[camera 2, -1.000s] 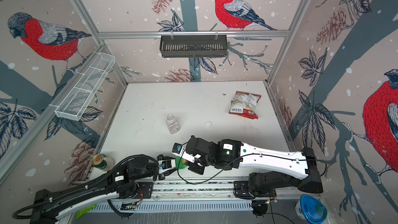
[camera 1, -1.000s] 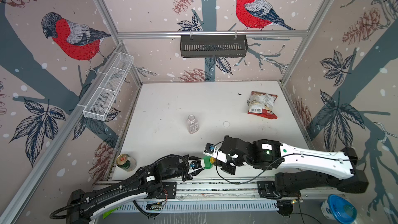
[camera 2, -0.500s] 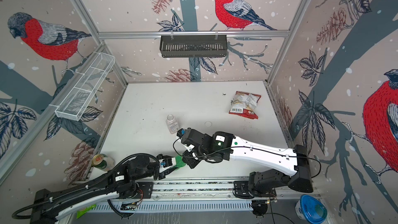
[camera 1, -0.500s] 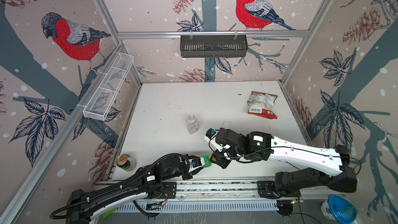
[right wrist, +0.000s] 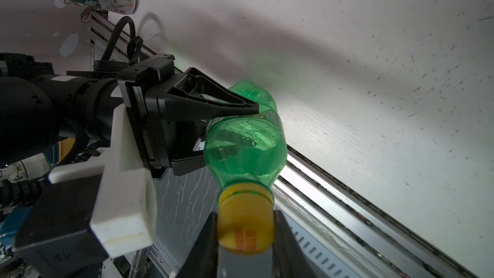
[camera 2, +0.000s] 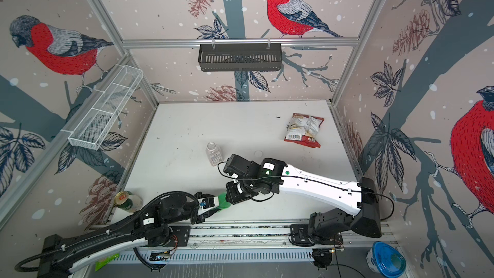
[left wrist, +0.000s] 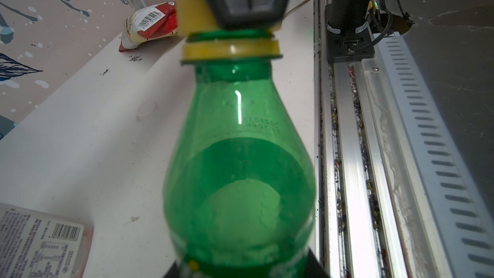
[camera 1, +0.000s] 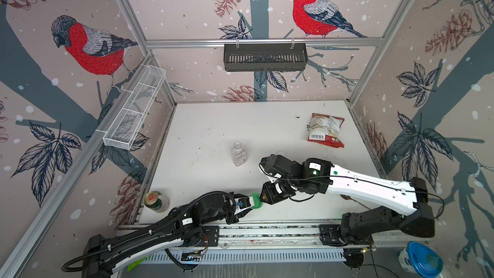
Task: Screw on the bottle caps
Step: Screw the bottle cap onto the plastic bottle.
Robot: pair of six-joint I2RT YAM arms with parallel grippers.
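The green bottle lies level just above the table's front edge, its body clamped in my left gripper, which is shut on it. The orange-yellow cap sits on the bottle's neck. My right gripper is shut on this cap, a finger against each side. The clear bottle stands uncapped mid-table. The white cap lies flat to its right.
A green-and-gold can stands at the front left corner. A red snack packet lies at the back right. The arms' metal rail runs along the front edge. A wire basket and a black basket hang on the walls.
My right arm's wrist has swung back over the table towards the clear bottle and turned, with the gripper kept at the green bottle's neck. The left arm and bottle stayed put.
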